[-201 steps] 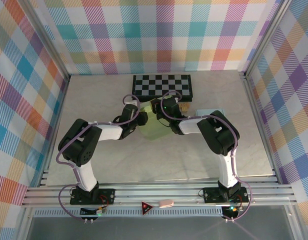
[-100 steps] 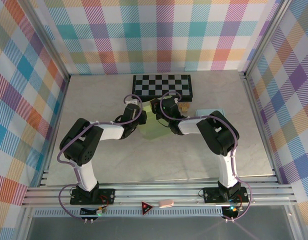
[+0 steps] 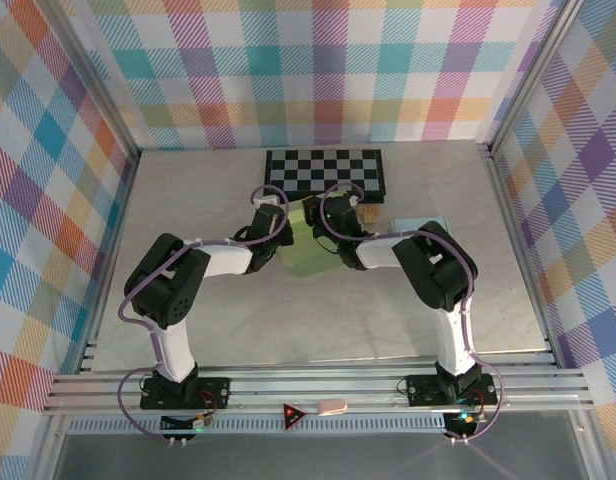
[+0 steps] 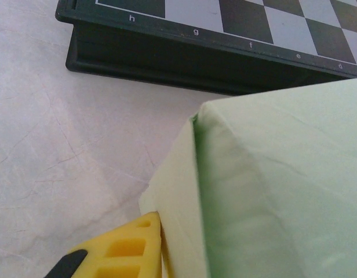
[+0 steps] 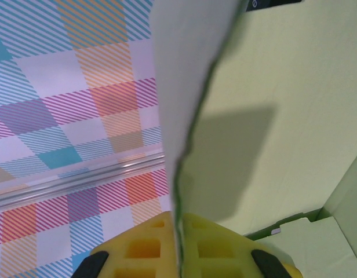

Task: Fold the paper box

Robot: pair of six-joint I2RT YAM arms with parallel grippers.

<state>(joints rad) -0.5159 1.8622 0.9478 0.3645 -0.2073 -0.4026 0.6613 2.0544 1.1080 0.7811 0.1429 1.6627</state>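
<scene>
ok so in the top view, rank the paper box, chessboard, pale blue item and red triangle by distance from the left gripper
From the left gripper:
1. paper box, touching it, just to its right
2. chessboard, just behind
3. pale blue item, off to the right
4. red triangle, on the near rail

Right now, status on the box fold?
Right gripper shut on a flap of the box. Left gripper against the box's side wall, grip unclear. Chessboard close behind.
</scene>
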